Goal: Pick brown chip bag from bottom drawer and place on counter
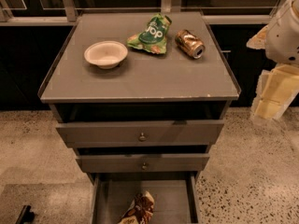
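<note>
The brown chip bag (pixel 139 211) lies in the open bottom drawer (pixel 175 200), near its front, cut off by the lower edge of the view. The grey counter (pixel 140 78) tops the cabinet. My arm comes in at the far right, with a white rounded part (pixel 285 27) beside the counter's right edge. Below it hang pale yellow pieces that I take for my gripper (pixel 273 96), higher than the counter top and well to the right of the cabinet. It is far above and to the right of the bag and holds nothing that I can see.
On the counter stand a white bowl (pixel 106 54), a green bag with white lettering (pixel 150 34) and a brown can on its side (pixel 189 43). Two upper drawers with round knobs (pixel 142 136) are slightly out. A dark object (pixel 24 214) lies on the speckled floor at lower left.
</note>
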